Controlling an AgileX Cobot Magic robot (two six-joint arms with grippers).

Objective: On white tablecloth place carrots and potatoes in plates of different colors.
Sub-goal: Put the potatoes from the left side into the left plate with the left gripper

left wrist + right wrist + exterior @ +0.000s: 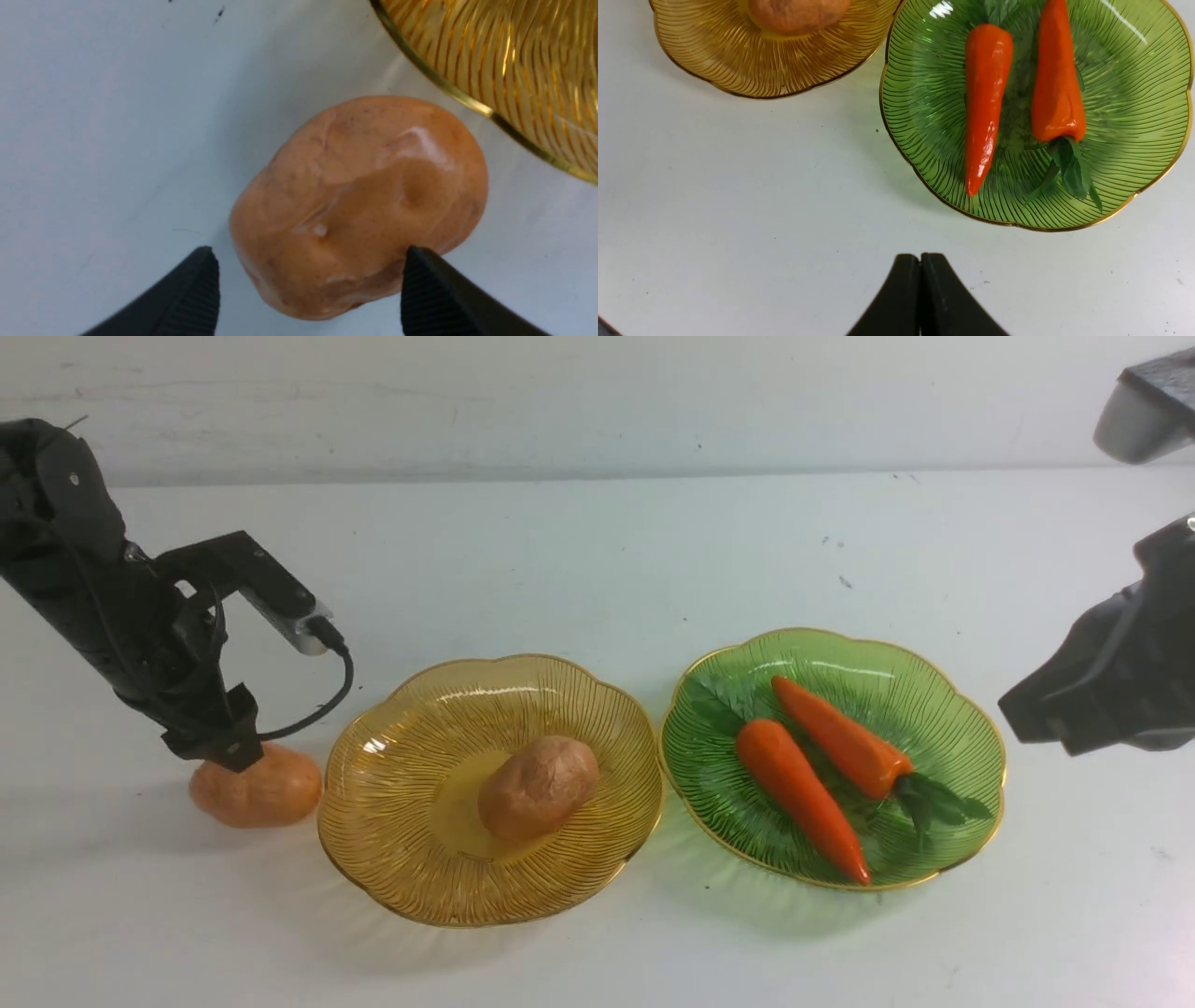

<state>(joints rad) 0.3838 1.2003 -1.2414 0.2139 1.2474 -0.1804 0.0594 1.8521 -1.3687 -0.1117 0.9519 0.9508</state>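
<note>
One tan-orange potato point(257, 791) lies on the white tablecloth point(597, 569), just left of the amber plate point(411, 775). My left gripper point(213, 747) hovers over it, open. In the left wrist view its jaws point(308, 252) straddle the near end of that potato point(359, 200); one fingertip point(420, 275) meets its edge, the other stands apart. A second potato point(539, 787) rests in the amber plate. Two carrots point(801, 798) point(840, 737) lie side by side in the green plate point(934, 709). My right gripper point(920, 255) is shut and empty, over bare cloth near the green plate point(1134, 93).
The two plates almost touch at the middle of the table. The right arm point(1111, 681) hangs at the right edge, above the cloth. The amber plate's rim point(467, 100) runs close beside the loose potato. A pale wall stands behind the table.
</note>
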